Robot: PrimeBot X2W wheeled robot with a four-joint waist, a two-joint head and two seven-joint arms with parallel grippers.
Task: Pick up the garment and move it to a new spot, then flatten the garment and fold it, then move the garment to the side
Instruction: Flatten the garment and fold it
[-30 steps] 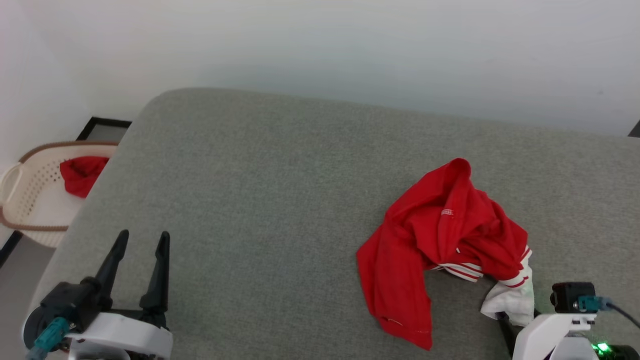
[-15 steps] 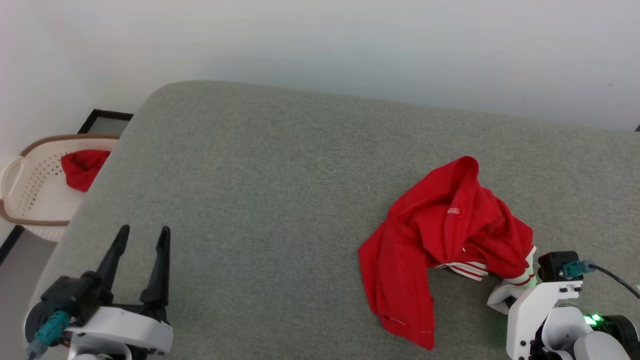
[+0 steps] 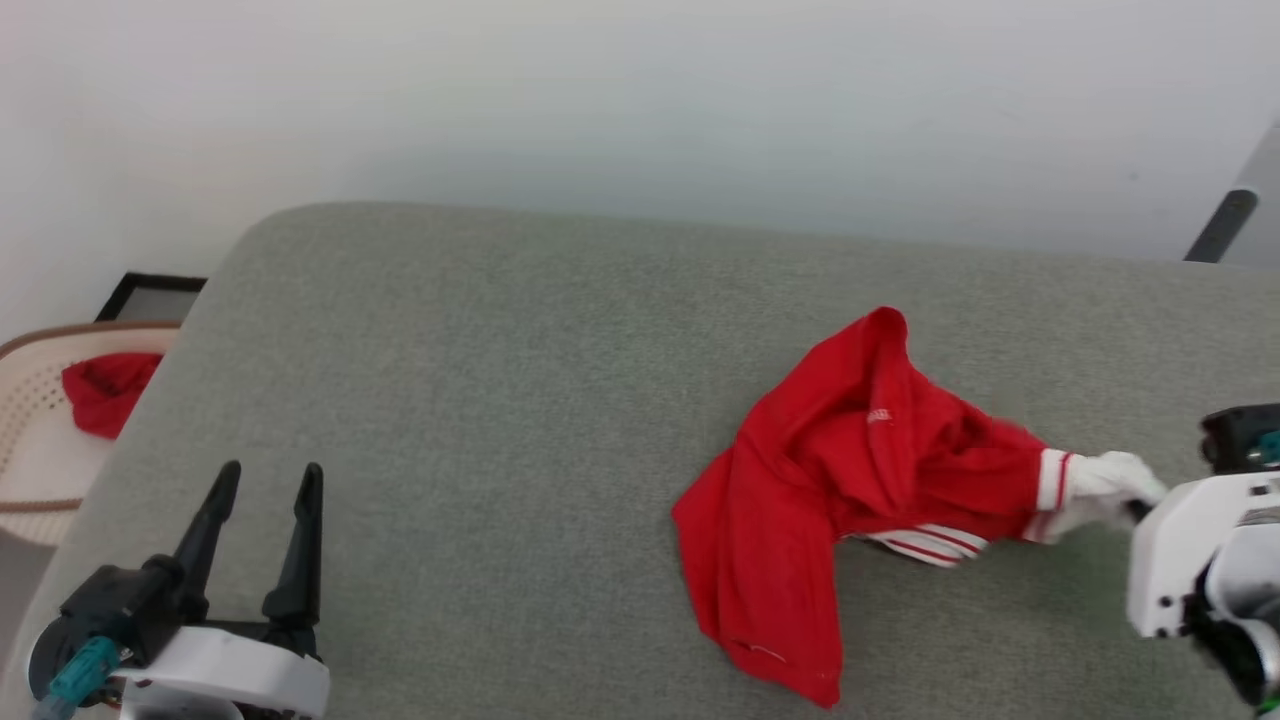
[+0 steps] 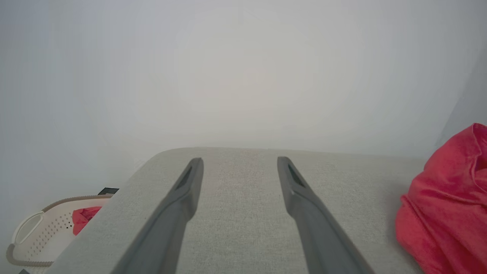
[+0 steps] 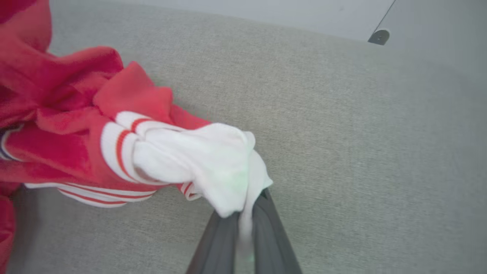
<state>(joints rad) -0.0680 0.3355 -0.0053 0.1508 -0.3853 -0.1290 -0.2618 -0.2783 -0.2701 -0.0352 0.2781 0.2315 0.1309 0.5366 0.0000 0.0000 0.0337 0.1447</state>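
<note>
The garment (image 3: pixel 850 470) is a crumpled red jersey with a white sleeve and red-white striped trim, lying on the right half of the grey cushioned surface (image 3: pixel 500 380). My right gripper (image 5: pixel 245 213) is shut on the white sleeve (image 5: pixel 205 160), which is pulled out to the right. In the head view that sleeve (image 3: pixel 1100 485) stretches toward the right gripper's white housing. At the lower left my left gripper (image 3: pixel 262 482) stands open and empty, well away from the garment (image 4: pixel 445 213); its fingers (image 4: pixel 182 205) point across bare cushion.
A cream perforated basket (image 3: pixel 40 430) holding a small red cloth lump (image 3: pixel 100 390) sits off the surface's left edge; the basket (image 4: pixel 42 236) also appears in the left wrist view. A pale wall runs behind. A dark bar (image 3: pixel 1220 225) leans at the far right.
My right gripper shut on the white sleeve and pulled it out to the right, stretching the garment. The head camera shifted. The left gripper stayed open in place.
</note>
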